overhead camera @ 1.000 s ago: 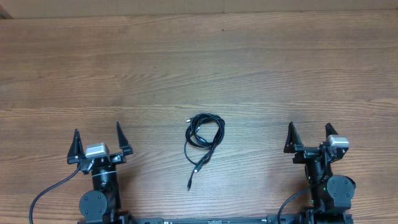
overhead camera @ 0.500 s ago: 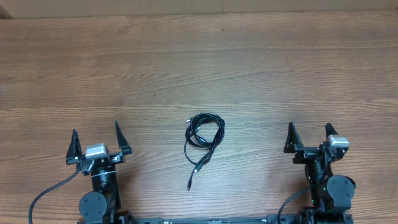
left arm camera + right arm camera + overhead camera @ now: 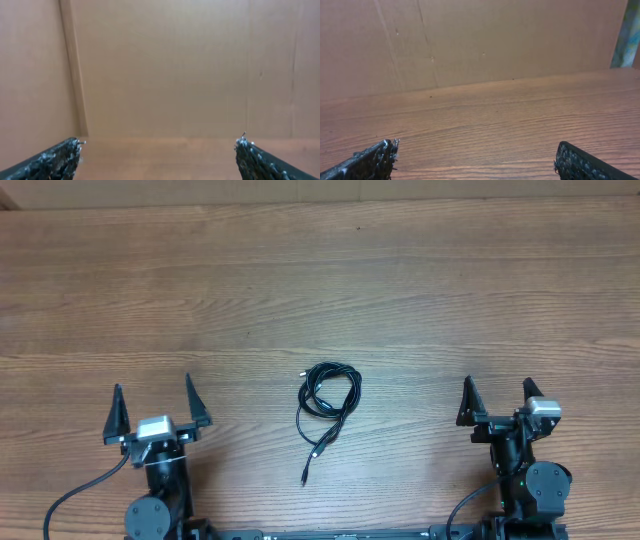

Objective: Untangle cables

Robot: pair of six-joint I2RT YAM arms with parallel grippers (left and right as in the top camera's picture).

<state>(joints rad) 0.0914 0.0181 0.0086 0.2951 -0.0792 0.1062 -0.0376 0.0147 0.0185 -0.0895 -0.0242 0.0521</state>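
The cables [image 3: 328,400] are thin black cords coiled in a small bundle at the middle of the wooden table in the overhead view, with two plug ends trailing toward the front. My left gripper [image 3: 152,398] is open and empty, well to the left of the bundle. My right gripper [image 3: 496,394] is open and empty, well to the right. In the left wrist view my left gripper [image 3: 159,145] frames only table and wall. In the right wrist view my right gripper [image 3: 476,150] frames bare table. The cables are out of both wrist views.
A brown cardboard wall [image 3: 480,40] stands at the table's far edge. Thick black wires [image 3: 75,490] run from the arm bases at the front edge.
My left gripper has tilted slightly, its fingertips shifting a little up and left. The right arm and the cables have not moved.
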